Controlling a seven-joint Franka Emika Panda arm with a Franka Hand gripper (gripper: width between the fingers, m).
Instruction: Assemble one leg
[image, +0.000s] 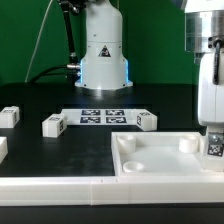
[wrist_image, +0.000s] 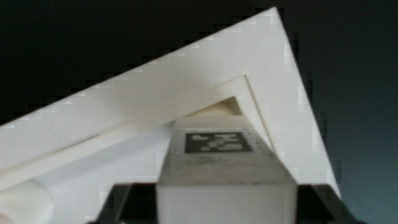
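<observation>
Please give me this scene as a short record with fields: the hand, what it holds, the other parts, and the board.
hand: at the exterior view's right, low over the tray corner
held part: leg, tag visible, between the fingers
tray: large white piece with round corner sockets, at the front
loose legs: four on the table
marker board: flat, behind the legs

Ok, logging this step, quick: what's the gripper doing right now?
Gripper: closed on a leg, over the tray corner.
</observation>
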